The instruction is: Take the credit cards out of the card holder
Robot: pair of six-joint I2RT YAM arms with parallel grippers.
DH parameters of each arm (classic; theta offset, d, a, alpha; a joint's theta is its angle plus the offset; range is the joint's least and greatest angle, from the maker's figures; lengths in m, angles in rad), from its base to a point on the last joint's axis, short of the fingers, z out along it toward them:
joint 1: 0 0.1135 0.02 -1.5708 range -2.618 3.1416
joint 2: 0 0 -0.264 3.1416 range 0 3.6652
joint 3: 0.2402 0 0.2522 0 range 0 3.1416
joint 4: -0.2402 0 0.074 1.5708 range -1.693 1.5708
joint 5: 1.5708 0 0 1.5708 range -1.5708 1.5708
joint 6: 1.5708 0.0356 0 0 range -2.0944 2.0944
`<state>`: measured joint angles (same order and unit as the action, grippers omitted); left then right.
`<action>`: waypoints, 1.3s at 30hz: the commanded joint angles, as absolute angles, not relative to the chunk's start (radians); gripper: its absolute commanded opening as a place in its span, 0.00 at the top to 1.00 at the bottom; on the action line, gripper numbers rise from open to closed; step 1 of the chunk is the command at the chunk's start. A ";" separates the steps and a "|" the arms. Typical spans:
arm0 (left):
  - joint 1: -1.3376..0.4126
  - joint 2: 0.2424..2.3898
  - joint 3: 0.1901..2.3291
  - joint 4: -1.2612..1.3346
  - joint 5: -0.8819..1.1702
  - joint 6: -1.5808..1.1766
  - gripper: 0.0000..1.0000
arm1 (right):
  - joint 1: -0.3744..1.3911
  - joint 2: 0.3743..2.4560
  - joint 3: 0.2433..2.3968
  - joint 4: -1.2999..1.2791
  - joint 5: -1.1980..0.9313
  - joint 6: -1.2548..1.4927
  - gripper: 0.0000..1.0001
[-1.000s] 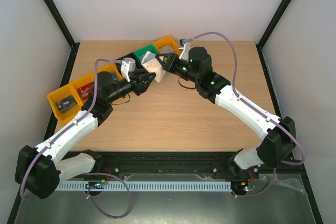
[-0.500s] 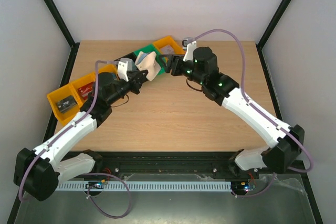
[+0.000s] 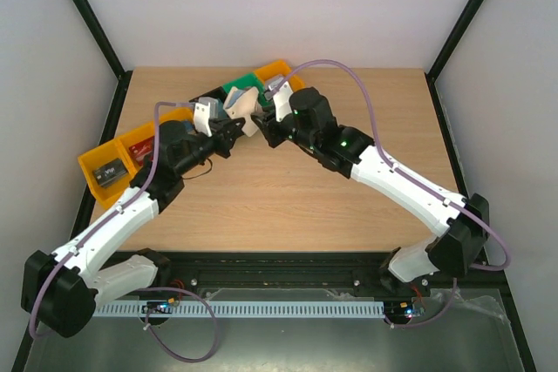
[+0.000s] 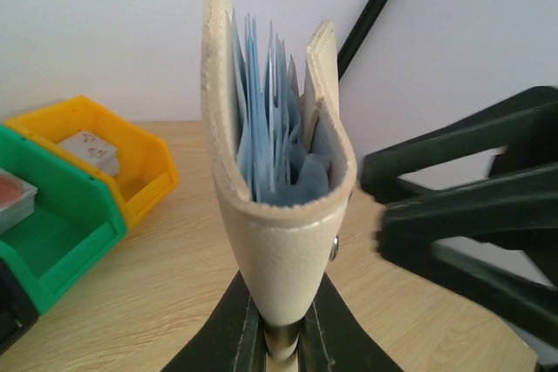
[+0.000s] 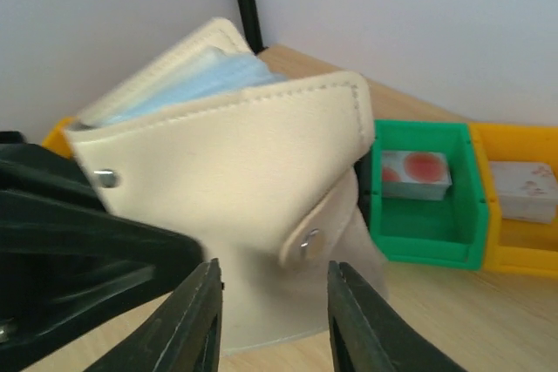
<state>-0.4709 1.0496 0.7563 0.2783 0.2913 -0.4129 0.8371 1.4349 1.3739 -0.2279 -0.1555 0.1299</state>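
L gripper (image 4: 279, 330) is clamped on the fold of the card holder (image 4: 277, 206) and holds it upright, open edge away from the jaws, over the far centre-left of the table (image 3: 288, 206), just beside the bins. R gripper (image 5: 275, 320) has its fingers spread, tips at the holder's lower flap, not pinching anything I can see. Progress, as I judge it: early. The holder is picked up and presented, but no credit cards show coming out of it, so the pulling-out is still to do. L wrist view looks in btwn the covers: light blue pockets (image 4: 266, 119) fanned, no card edge I can pick out, so can't tell what's inside. R wrist view adds the beige outside w/ its snaps, plus a whitish piece w/ red marks (image 5: 417, 174) in the green bin (image 5: 418, 246) and another in the yellow bin (image 5: 523, 259). These are poss. cards, unsure. Top view gives layout only.
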 commanded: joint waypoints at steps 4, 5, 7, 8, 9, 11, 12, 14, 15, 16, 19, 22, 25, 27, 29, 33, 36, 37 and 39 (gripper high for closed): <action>-0.469 1.024 0.781 0.360 0.374 -0.426 0.98 | 0.833 1.478 1.425 -0.266 -0.031 0.035 0.78; -0.469 1.025 0.781 0.363 0.379 -0.426 0.98 | 0.833 1.480 1.427 -0.269 -0.025 0.033 0.79; -0.470 1.026 0.781 0.369 0.398 -0.422 0.98 | 0.832 1.484 1.430 -0.271 -0.008 0.041 0.83; -0.471 1.028 0.781 0.370 0.407 -0.416 0.98 | 0.832 1.486 1.431 -0.270 -0.001 0.046 0.85; -0.476 1.028 0.780 0.368 0.415 -0.410 0.98 | 0.832 1.486 1.433 -0.269 0.008 0.051 0.88; -0.482 1.029 0.781 0.358 0.431 -0.387 0.98 | 0.833 1.485 1.436 -0.266 0.029 0.060 0.98; -0.486 1.030 0.781 0.352 0.442 -0.375 0.98 | 0.833 1.483 1.437 -0.264 0.038 0.065 0.98; -0.493 1.030 0.780 0.332 0.470 -0.345 0.98 | 0.832 1.479 1.438 -0.263 0.057 0.063 0.98; -0.494 1.030 0.779 0.321 0.485 -0.335 0.98 | 0.832 1.478 1.439 -0.268 0.087 0.065 0.98; -0.494 1.030 0.775 0.310 0.496 -0.327 0.98 | 0.830 1.475 1.440 -0.279 0.122 0.066 0.98; -0.494 1.019 0.771 0.270 0.514 -0.296 0.98 | 0.817 1.457 1.431 -0.311 0.212 0.063 0.98; -0.493 1.010 0.780 0.214 0.535 -0.260 0.98 | 0.754 1.430 1.419 -0.345 0.220 0.090 0.98; -0.492 1.006 0.783 0.192 0.577 -0.251 0.98 | 0.657 1.401 1.402 -0.376 0.160 0.125 0.98; -0.489 1.005 0.782 0.189 0.592 -0.257 0.98 | 0.612 1.377 1.390 -0.392 0.115 0.115 0.98; -0.480 1.000 0.783 0.191 0.610 -0.257 0.98 | 0.587 1.345 1.377 -0.404 -0.002 0.064 0.98; -0.440 0.987 0.806 0.180 0.752 -0.144 0.98 | 0.551 1.271 1.363 -0.461 -0.371 -0.072 0.79; -0.436 0.957 0.831 0.091 0.852 0.054 0.98 | 0.541 1.242 1.374 -0.541 -0.677 -0.187 0.46; -0.436 0.946 0.839 0.059 0.883 0.122 0.98 | 0.541 1.241 1.380 -0.554 -0.734 -0.194 0.43; -0.436 0.928 0.858 -0.012 0.961 0.247 0.98 | 0.541 1.245 1.396 -0.555 -0.791 -0.176 0.40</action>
